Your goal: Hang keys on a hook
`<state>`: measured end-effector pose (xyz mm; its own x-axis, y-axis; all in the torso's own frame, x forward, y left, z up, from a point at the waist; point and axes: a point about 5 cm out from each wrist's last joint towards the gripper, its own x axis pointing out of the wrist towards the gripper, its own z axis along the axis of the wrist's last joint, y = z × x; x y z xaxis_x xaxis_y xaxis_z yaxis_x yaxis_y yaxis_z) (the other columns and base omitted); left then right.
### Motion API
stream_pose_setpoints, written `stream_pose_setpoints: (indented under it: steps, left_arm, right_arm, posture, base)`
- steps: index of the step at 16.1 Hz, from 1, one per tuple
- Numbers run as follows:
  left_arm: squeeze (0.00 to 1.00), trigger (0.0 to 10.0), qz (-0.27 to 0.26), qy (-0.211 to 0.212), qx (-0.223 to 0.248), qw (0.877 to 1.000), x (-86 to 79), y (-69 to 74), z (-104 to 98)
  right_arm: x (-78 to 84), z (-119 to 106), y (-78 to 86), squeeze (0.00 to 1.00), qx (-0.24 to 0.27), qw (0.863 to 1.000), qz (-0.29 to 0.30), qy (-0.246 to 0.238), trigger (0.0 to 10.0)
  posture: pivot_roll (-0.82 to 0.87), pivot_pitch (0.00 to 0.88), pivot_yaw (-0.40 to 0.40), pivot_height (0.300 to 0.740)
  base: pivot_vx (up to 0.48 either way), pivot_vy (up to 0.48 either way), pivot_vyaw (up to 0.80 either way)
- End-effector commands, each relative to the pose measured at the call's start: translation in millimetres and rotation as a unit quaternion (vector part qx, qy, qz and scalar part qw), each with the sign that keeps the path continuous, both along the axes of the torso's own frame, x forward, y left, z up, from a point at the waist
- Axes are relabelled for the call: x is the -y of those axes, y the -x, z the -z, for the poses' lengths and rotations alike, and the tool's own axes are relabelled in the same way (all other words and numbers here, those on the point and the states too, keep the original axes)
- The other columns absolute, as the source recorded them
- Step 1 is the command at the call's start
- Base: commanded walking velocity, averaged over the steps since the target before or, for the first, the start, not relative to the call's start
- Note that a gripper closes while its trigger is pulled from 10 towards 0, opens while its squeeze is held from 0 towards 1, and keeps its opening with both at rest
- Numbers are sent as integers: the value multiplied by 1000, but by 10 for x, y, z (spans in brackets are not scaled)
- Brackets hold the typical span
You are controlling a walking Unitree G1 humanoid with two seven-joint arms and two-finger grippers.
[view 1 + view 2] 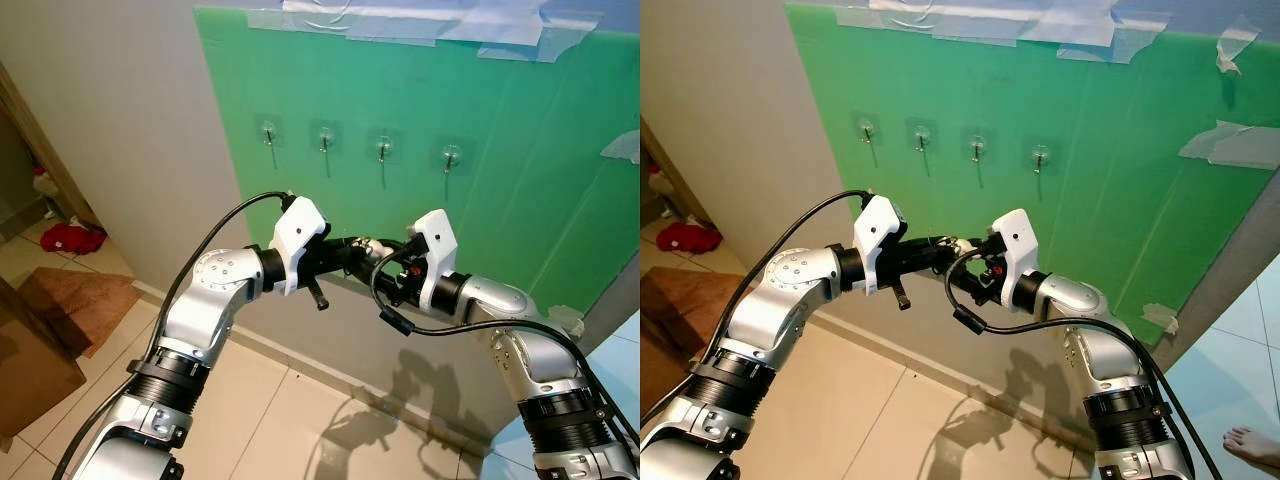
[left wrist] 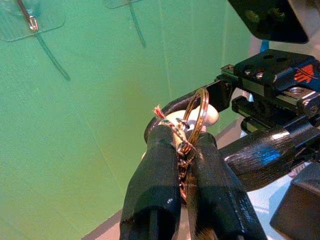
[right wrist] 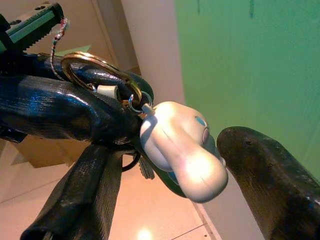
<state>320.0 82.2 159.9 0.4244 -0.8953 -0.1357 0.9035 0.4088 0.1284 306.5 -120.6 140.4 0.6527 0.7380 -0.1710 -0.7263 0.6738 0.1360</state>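
The two arms meet in front of a green board [image 1: 480, 190] taped to a pale wall, and where the claws come together the head views show little more than a dark tangle with a small pale glint. The wrist views make it plainer. The left claw [image 2: 184, 150] has its two glossy black fingers pressed together on the keys [image 2: 192, 120]: a thin brass-coloured split ring stands up between the fingertips, with a short red and white twisted cord beside it, while the key blades are mostly hidden behind the fingers. A smooth, rounded, cream-white charm [image 3: 180, 150] hangs off the ring by a small metal loop. The right claw [image 3: 165, 165] is spread, one ribbed black finger on each side of that charm; whether either finger touches it cannot be told. Four small hooks [image 1: 383, 150] on clear square stick-on pads sit in a row across the upper part of the board, well above the claws, each with a thin metal stem hanging down. A red cloth [image 1: 72, 238] lies on the tiled floor [image 1: 270, 420] at the far left, partly cut off by a door frame.
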Motion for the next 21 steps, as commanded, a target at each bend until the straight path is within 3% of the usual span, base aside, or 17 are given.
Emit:
stream_pose_setpoints:
  steps: [1,9,12,20,21]
  left_arm:
    - [0,0,68,-17,-40,997,195,150,170]
    - [0,0,68,-59,-71,993,54,-4,211]
    - [0,0,69,-68,-61,993,52,-83,145]
    - [0,0,47,-76,-40,995,33,-96,188]
    - [0,2196,32,-76,-36,996,22,-105,199]
  right_arm:
    - [-193,-312,25,0,73,995,-45,-44,0]
    - [-148,-324,35,0,88,994,-56,-42,0]
    - [-153,-343,37,0,94,993,-60,-46,0]
    - [-116,-302,52,0,92,993,-50,-48,0]
    - [-109,-292,53,0,91,994,-49,-48,0]
  posture:
    - [-89,0,86,740]
    - [-85,0,83,740]
    - [-91,0,90,740]
    - [-91,0,92,740]
    - [-91,0,92,740]
  base:
    - [0,0,0]
    - [0,0,0]
    - [0,0,0]
    - [0,0,0]
    - [0,0,0]
